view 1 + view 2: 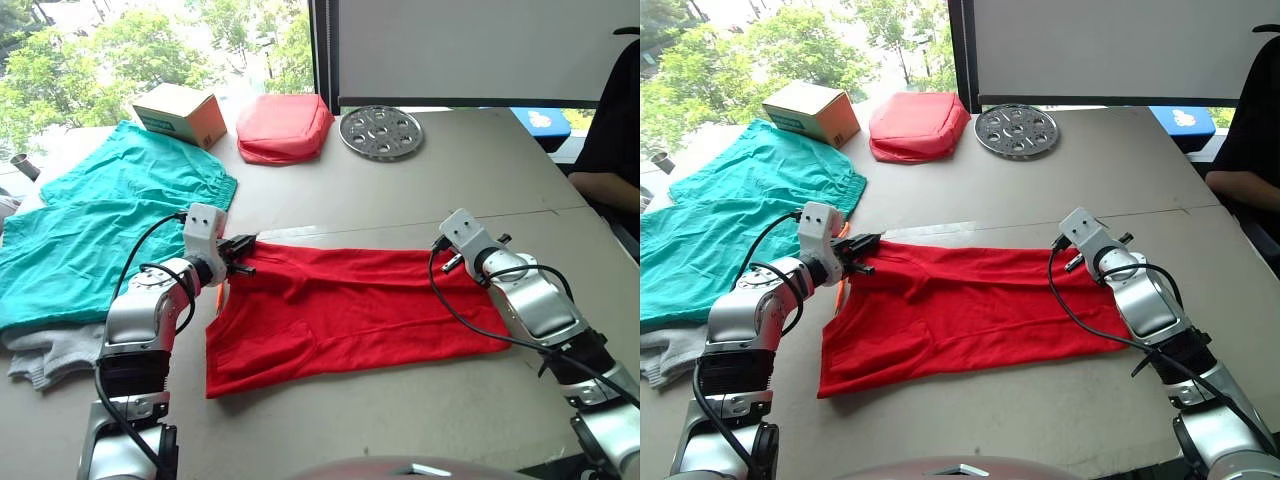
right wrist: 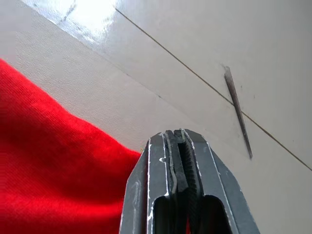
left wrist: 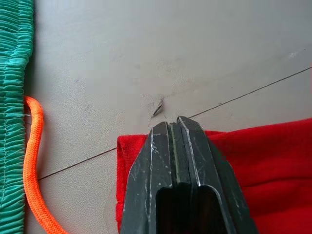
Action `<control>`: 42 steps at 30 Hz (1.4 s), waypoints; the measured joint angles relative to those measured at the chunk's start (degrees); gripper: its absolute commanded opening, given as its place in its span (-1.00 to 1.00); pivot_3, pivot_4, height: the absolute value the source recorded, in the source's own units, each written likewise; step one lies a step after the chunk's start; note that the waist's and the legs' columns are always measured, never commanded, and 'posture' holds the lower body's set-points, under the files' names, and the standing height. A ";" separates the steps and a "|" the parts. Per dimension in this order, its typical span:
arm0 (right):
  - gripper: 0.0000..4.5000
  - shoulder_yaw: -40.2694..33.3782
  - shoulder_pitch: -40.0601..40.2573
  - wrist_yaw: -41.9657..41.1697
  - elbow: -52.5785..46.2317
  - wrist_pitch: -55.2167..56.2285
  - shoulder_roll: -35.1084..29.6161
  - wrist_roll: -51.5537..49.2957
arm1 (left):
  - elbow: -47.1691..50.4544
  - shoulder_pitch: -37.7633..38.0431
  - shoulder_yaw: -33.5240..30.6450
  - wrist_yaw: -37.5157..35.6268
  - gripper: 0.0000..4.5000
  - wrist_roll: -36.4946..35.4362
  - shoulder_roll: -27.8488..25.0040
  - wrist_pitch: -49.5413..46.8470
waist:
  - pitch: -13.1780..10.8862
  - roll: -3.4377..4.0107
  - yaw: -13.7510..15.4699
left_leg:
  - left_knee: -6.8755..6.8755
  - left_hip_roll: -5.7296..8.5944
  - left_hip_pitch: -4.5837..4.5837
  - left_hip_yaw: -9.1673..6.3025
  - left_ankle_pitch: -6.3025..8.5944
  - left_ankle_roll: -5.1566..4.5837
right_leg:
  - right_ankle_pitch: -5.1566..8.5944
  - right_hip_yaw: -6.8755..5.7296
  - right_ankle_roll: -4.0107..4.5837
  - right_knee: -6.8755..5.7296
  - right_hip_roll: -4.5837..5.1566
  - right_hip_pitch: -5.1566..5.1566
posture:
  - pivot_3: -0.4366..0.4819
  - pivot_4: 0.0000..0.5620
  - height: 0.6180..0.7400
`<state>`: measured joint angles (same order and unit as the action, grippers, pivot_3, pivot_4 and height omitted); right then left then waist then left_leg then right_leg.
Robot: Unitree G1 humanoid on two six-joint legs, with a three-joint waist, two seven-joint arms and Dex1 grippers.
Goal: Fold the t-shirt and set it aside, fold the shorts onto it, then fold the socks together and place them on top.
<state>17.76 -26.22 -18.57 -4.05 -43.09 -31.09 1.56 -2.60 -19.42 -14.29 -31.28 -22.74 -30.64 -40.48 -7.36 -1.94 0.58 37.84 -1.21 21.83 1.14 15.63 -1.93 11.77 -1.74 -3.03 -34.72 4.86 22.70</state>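
Right now the t-shirt [image 1: 350, 315] is lying spread sideways on the table [image 1: 480, 180] just in front of the robot, already narrowed into a long band, and both arms are working its far edge. The left gripper [image 1: 862, 254] is pinching the far left corner, its two black fingers closed tight together on the red cloth, as the left wrist view is showing; the right gripper [image 2: 181, 146] is doing the same at the far right corner, fingers pressed shut with red cloth under them. Judging from this, the step in hand is laying that far edge down and pulling it straight, and doing it well is calling for both corners staying down at the table, level and taut, so the cloth is not sagging or twisting between them. Beside the left arm the socks [image 1: 50, 355] are peeking out from under the shorts [image 1: 100, 230], whose orange drawstring [image 3: 34, 165] is trailing near the shirt's corner. Farther back a cardboard box [image 1: 180, 115], a padded pouch [image 1: 285, 128] and a perforated metal disc [image 1: 381, 132] are sitting.
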 measured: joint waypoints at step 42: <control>0.07 -27.18 25.37 -17.77 -31.27 -5.55 -4.39 -22.06 | 17.53 8.94 -10.14 -11.79 0.09 -31.42 -7.41 -23.99 | 0.02 0.28 0.03 | -0.56 -0.06 -0.08 -0.01 0.03 0.00 | 0.08 0.06 0.08 0.59 0.00 -0.02 | -0.05 -0.47 1.00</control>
<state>-9.42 -0.85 -36.34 -35.31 -48.64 -35.48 -20.50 14.93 -10.48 -24.43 -43.07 -54.16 -38.05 -64.47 -7.35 -1.66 0.60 37.28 -1.27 21.75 1.13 15.66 -1.93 11.84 -1.69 -2.95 -34.13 4.85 22.68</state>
